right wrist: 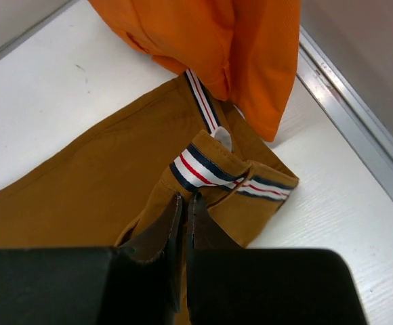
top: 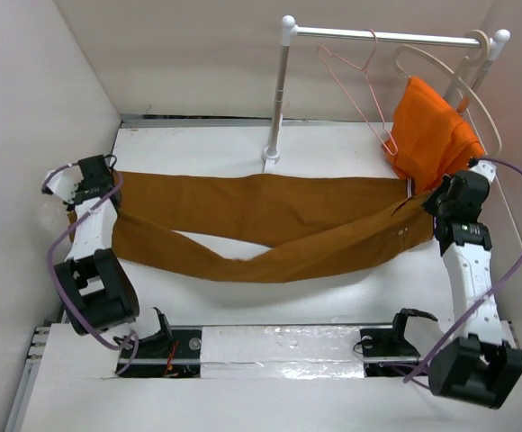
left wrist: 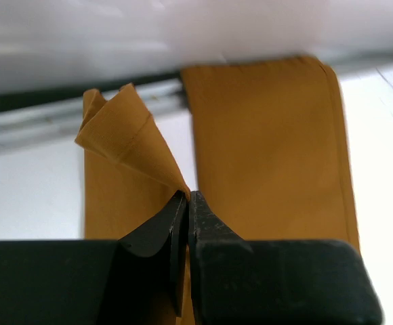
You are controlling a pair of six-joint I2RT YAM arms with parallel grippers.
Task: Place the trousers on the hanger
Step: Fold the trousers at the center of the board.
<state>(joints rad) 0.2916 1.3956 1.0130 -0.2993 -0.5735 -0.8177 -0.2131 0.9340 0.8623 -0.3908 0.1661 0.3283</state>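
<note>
The ochre-brown trousers (top: pixel 270 216) are stretched across the table between my two grippers, with the front leg sagging in the middle. My left gripper (top: pixel 85 192) is shut on a leg hem at the far left; the wrist view shows the jaws (left wrist: pixel 186 198) pinching a folded corner of the fabric (left wrist: pixel 125 139). My right gripper (top: pixel 430 202) is shut on the waist end; its jaws (right wrist: pixel 185 198) pinch the fabric just below the striped waistband (right wrist: pixel 203 169). The pink wire hanger (top: pixel 362 85) hangs empty on the rail, behind and above the trousers.
A white rail (top: pixel 378 36) on a post (top: pixel 279 99) stands at the back. A cream hanger (top: pixel 466 85) on it carries a bright orange garment (top: pixel 434 135) that hangs right behind my right gripper and shows in the right wrist view (right wrist: pixel 217 34). Walls enclose both sides.
</note>
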